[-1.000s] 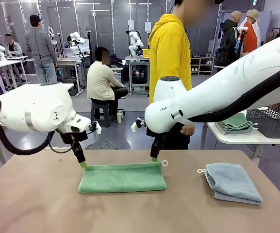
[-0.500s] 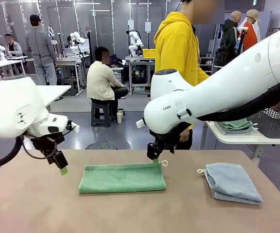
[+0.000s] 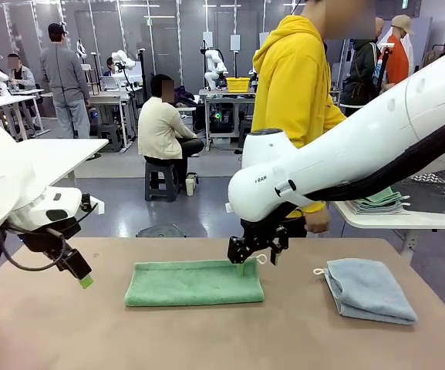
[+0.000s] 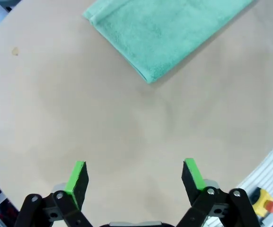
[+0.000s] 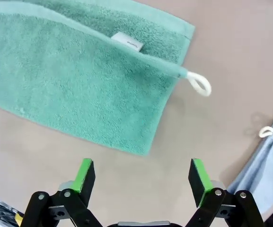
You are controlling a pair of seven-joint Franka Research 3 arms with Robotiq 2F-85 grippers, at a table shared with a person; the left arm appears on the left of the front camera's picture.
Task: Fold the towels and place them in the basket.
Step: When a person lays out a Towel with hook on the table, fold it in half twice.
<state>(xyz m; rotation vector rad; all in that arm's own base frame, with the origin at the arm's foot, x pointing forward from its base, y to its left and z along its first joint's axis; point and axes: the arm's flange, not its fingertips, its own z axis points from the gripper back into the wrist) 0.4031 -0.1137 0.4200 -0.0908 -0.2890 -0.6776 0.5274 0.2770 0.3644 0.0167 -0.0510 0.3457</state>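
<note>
I am watching my left pincer (image 4: 136,172) hanging with its green pads (image 4: 77,176) wide apart and gripping nothing, over bare brown table (image 4: 79,109). Ahead of it, well clear of the tips, the green towel (image 4: 169,33) is lying folded into a long strip. My right pincer (image 5: 141,172) is also standing apart and empty, hovering low over the table. One end of that same towel is lying just beyond its fingertips, with the white loop tag (image 5: 200,85) poking out of the corner ahead. Off to one side of this pincer, apart from the green one, the pale blue-grey towel (image 3: 369,289) is sitting folded. Farther out, past the table's far edge, a person (image 3: 295,85) in a yellow hoodie is standing. The dark basket (image 3: 442,196) is resting on a white side table (image 3: 407,221) beside a stack of folded green towels (image 3: 380,202).
</note>
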